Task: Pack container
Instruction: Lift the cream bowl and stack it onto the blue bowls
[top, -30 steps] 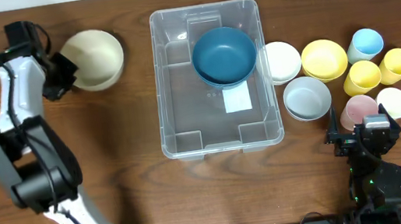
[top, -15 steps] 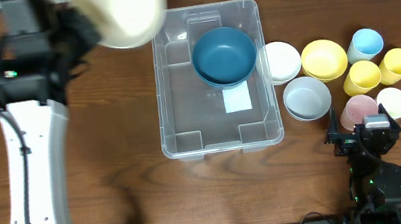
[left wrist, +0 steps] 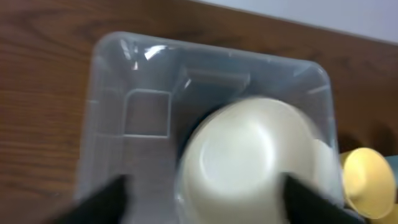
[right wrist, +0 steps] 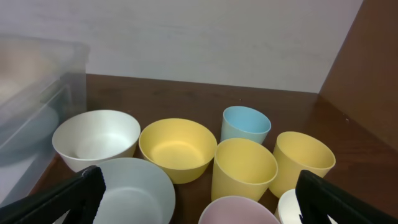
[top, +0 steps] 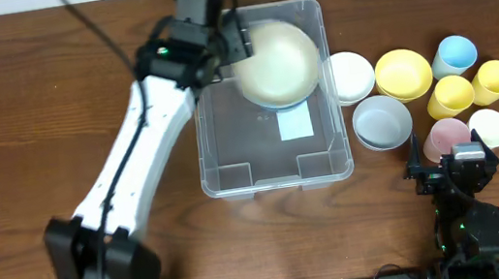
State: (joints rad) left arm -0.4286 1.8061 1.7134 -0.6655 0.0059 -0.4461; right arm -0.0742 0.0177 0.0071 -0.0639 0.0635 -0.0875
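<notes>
Nearest the lower edge of the overhead view, the right arm (top: 467, 226) is sitting folded low at the lower right. The right fingers (right wrist: 74, 199) are standing spread wide with nothing between them, and they are facing the unpacked pieces without touching any. Just beyond them on the desk (top: 11, 114), a pink cup (top: 447, 137), a white cup (top: 489, 126) and a pale grey bowl (top: 383, 122) are waiting, then two yellow cups (top: 452, 94) (top: 495, 80). Farther up are a white bowl (top: 352, 76), a yellow bowl (top: 403, 74) and a blue cup (top: 454, 55). All of these are lying outside the container (top: 275, 185), so most of the packing appears to be left to do. The container is sitting at the centre of the frame, its near half bare down to the white label (top: 294, 124). In its upper right part a cream bowl (top: 278, 62) is going in. A thin blue edge (top: 274, 107) is peeking from beneath it, which is probably another bowl already packed. The left arm (top: 126, 167) is stretching diagonally from the lower left up to the container's upper left corner, its wrist leaning in over the rim. The left fingers (left wrist: 112, 199) are standing parted on either side of the cream bowl's left rim, with a gap showing on one side, so the bowl looks released. Whether it is resting or dropping is too blurred to tell.
</notes>
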